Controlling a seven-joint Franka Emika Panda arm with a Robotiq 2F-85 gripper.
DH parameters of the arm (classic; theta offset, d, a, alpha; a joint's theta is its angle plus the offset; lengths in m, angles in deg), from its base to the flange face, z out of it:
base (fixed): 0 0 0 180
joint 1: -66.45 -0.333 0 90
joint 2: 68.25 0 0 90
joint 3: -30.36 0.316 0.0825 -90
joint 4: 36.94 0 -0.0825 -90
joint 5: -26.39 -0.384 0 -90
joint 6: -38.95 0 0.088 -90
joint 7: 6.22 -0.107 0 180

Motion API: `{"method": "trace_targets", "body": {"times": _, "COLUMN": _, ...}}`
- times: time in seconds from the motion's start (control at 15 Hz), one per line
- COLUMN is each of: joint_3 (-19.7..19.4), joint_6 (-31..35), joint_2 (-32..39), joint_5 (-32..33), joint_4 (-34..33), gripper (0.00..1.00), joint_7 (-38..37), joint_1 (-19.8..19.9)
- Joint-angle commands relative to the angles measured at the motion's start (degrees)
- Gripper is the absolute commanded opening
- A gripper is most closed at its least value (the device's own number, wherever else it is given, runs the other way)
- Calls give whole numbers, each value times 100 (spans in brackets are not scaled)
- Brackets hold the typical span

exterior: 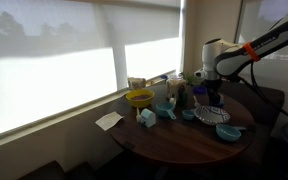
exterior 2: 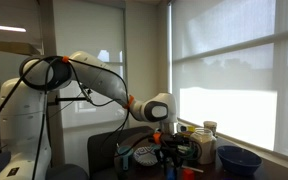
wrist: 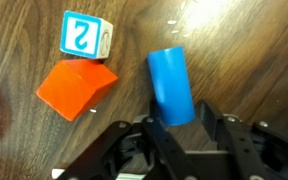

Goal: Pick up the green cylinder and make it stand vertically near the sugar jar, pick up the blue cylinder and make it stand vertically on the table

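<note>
The blue cylinder (wrist: 171, 85) lies on its side on the dark wooden table (wrist: 254, 50). My gripper (wrist: 181, 122) is open just above it, with the cylinder's near end between the two fingers. A gap shows beside the right finger. In both exterior views the gripper (exterior: 216, 100) (exterior 2: 167, 158) points down, low over the round table (exterior: 184, 145). I can make out the green cylinder in one exterior view, upright beside a jar, left of the gripper.
An orange wedge block (wrist: 76, 88) and a blue-and-white letter cube (wrist: 86, 35) lie just left of the cylinder. A yellow funnel-like bowl (exterior: 139, 98), jars (exterior: 174, 85) and a blue bowl (exterior: 229, 131) stand on the table. The window sill is behind.
</note>
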Motion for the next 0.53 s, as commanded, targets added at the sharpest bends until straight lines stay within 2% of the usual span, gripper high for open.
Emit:
{"method": "trace_targets", "body": {"times": 0.0, "joint_3": 78, "joint_6": 54, "joint_2": -42, "joint_5": -241, "joint_4": -9, "gripper": 15, "joint_7": 246, "joint_1": 143}}
{"method": "trace_targets", "body": {"times": 0.07, "joint_3": 71, "joint_6": 53, "joint_2": -64, "joint_5": -295, "joint_4": -6, "gripper": 9, "joint_7": 262, "joint_1": 153}}
{"method": "trace_targets", "body": {"times": 0.47, "joint_3": 32, "joint_6": 207, "joint_2": -213, "joint_5": -750, "joint_4": 33, "gripper": 8, "joint_7": 337, "joint_1": 272}}
